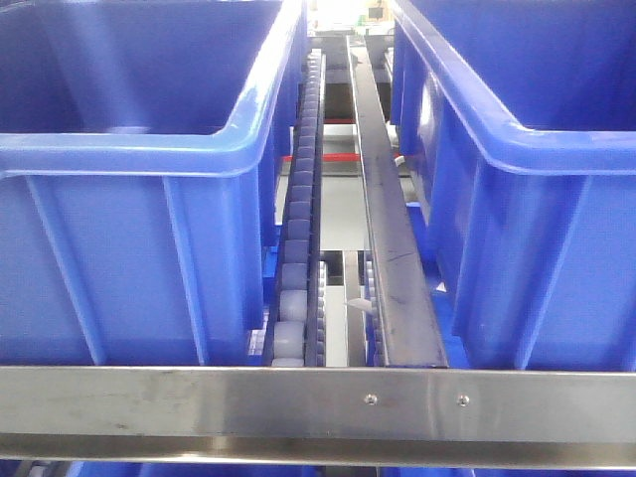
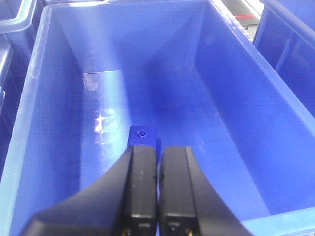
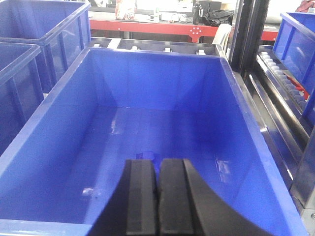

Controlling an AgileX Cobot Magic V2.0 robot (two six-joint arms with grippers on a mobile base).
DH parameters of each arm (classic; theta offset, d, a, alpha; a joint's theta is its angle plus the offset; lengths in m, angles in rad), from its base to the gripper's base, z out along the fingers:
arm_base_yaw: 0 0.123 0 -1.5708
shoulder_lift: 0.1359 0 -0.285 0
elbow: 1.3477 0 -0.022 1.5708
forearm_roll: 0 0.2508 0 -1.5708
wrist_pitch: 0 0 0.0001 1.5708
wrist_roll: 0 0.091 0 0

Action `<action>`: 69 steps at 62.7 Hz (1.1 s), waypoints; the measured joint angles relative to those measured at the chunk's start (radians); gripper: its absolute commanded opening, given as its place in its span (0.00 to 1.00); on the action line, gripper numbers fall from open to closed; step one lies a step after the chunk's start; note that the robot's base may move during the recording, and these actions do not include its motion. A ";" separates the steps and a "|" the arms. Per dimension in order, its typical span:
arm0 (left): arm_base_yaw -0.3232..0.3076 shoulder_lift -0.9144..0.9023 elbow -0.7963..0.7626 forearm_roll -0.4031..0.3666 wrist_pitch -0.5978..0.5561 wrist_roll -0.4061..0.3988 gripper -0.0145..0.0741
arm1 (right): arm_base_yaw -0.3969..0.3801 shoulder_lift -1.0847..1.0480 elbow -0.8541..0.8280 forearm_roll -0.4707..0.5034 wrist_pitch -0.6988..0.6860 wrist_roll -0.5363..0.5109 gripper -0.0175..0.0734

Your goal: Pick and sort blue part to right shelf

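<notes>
Blue part [image 2: 143,137]: lies on the floor of a large blue bin [image 2: 44,113], just beyond the tips of the left gripper [image 2: 158,155], slightly left of their midline; whether it touches them cannot be told. Left gripper: fingers pressed together, nothing between them. Right gripper [image 3: 158,164]: fingers together, poised over another blue bin [image 3: 59,108]. Right shelf [image 1: 318,402]: riveted steel front bar, roller rail [image 1: 296,238] running far between two bins.

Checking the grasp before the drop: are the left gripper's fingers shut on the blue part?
Not shut on it. In the left wrist view, the fingers are shut on nothing, and the blue part lies beyond their tips on the floor of a blue bin.
</notes>
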 measured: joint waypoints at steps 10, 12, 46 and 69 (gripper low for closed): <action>0.004 -0.016 0.021 -0.006 -0.002 0.000 0.30 | 0.000 -0.001 0.000 -0.002 0.000 0.000 0.23; 0.012 -0.031 0.030 -0.020 -0.002 0.000 0.30 | 0.000 -0.001 0.000 -0.002 0.000 0.000 0.23; 0.292 -0.565 0.546 -0.120 -0.235 0.061 0.30 | 0.000 -0.001 0.000 -0.002 0.000 0.000 0.23; 0.292 -0.574 0.694 -0.163 -0.410 0.061 0.30 | 0.000 -0.001 0.000 -0.002 0.002 0.000 0.23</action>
